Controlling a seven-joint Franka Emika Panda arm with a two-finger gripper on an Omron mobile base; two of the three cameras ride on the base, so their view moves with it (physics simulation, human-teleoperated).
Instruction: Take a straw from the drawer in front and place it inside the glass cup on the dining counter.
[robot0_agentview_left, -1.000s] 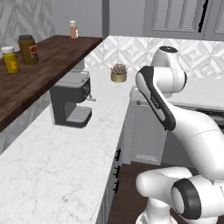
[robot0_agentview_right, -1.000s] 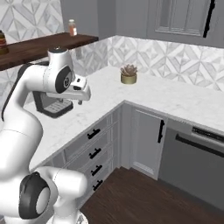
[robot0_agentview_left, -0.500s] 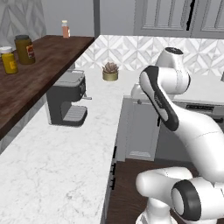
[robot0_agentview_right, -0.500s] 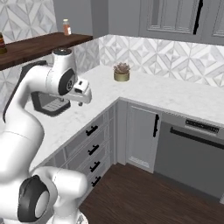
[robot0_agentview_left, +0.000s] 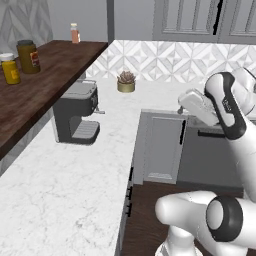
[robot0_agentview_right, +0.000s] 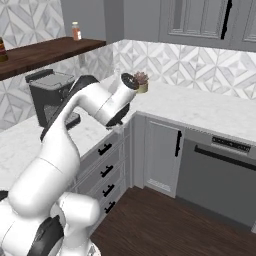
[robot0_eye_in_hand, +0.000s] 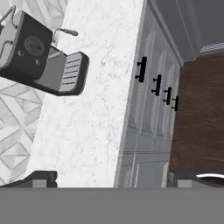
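the grey panelled drawers (robot0_eye_in_hand: 154, 83) with black handles sit shut in a stack under the white marble counter (robot0_eye_in_hand: 100, 113). the two-finger tool (robot0_eye_in_hand: 109, 177) hangs above them, tips apart, clamped on nothing. a black coffee machine (robot0_agentview_left: 76, 111) stands on the counter, a small potted plant (robot0_agentview_left: 126, 81) farther back.

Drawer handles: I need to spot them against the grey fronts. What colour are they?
Black. The drawer handles show best in the hand view, as a row of short dark bars on the grey fronts.

Drawer: closed.
The drawer (robot0_eye_in_hand: 151, 70) sits top of a grey panelled stack, upper right of centre in the hand view, front flush, black handle, under the marble counter edge.
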